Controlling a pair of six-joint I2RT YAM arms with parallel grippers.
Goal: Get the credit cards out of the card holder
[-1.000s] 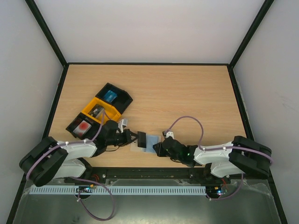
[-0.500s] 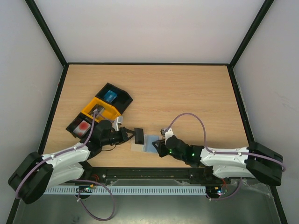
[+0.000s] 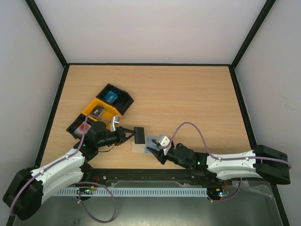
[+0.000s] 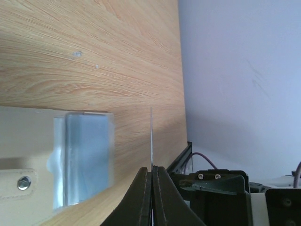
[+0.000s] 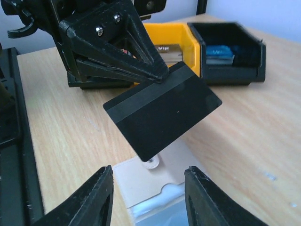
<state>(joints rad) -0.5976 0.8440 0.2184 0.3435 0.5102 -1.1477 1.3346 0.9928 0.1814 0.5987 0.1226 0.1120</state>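
The card holder (image 3: 142, 145) lies flat near the front edge, pale blue with a beige tab (image 5: 141, 184). It also shows in the left wrist view (image 4: 87, 155). My left gripper (image 3: 130, 135) is shut on one credit card (image 3: 139, 135) and holds it well above the table. In the right wrist view this card (image 5: 162, 109) shows a black back with a stripe. In the left wrist view it is edge-on (image 4: 152, 136) between my left gripper's (image 4: 152, 172) jaws. My right gripper (image 3: 153, 150) is open, its jaws well above the holder (image 5: 149, 175). A red card (image 3: 84, 127) lies in a black tray.
Three joined trays stand at the left: a black one (image 3: 123, 100) with a bright blue item (image 3: 111, 96), a yellow one (image 3: 94, 104) with small items, and a black one (image 3: 73, 128) with the red card. The table's front rail (image 3: 150, 173) is close behind the grippers.
My left gripper has drawn the card slightly up and left, away from the holder. My right arm has stretched out and its gripper has risen and turned above the holder.
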